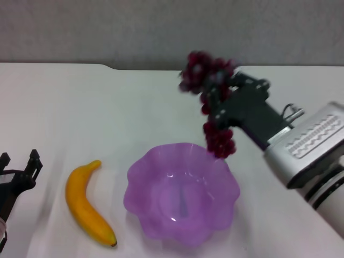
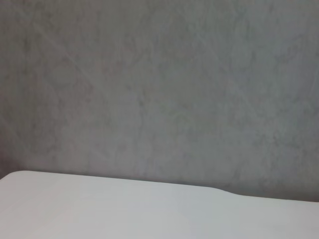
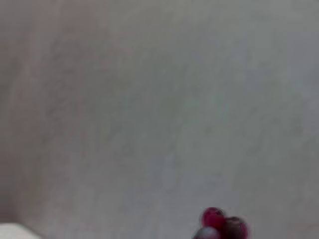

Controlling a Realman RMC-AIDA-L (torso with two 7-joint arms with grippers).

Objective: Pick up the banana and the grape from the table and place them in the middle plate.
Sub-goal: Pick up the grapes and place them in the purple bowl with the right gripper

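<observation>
nearest the camera sits the middle plate [image 1: 181, 193], close to the near edge of the tabletop [image 1: 80, 118], its purple bowl holding nothing yet. just beside it, toward the left edge, the banana [image 1: 86, 203] lies flat on the tabletop, its long axis running roughly from near edge to far edge with the dark tip pointing at the near edge.

the right claw [image 1: 217, 99] is up in the air, beyond the far right part of the plate's rim, pinching the grape [image 1: 210, 102] about midway along the bunch. one clump stands above the claw and the other hangs below it, so the bunch's long axis is close to upright. the lowest berries dangle at or just over the far rim of the plate. the right wrist view shows only a few berries [image 3: 219, 226] at its edge against the grey wall.

the coming move, as i judge it, turns on this: the plate's middle lies toward the near edge and a little toward the left edge from the hanging bunch, so the claw must carry it that way before letting go, or the bunch may catch on the wavy rim and tip outward.

the left claw [image 1: 19, 172] rests low by the left edge, fingers spread, holding nothing. it is the arm nearer the banana.
</observation>
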